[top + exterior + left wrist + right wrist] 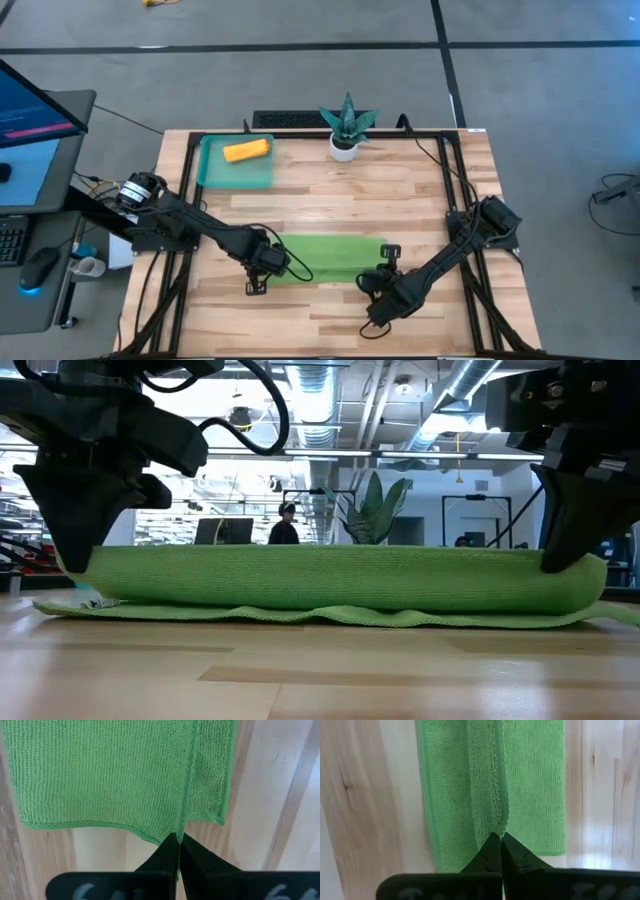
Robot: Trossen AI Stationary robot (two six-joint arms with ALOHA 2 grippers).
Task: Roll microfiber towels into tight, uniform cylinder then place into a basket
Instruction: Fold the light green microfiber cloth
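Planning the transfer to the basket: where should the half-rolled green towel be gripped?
Grip the green towel at both ends of its rolled edge, from above, as the left gripper and right gripper do. It is long and floppy; one-ended grips would sag.

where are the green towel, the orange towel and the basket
green towel (335,255), high view, middle of the flat part
orange towel (246,151), high view, middle of the roll
basket (216,175), high view, bare floor near its front left corner
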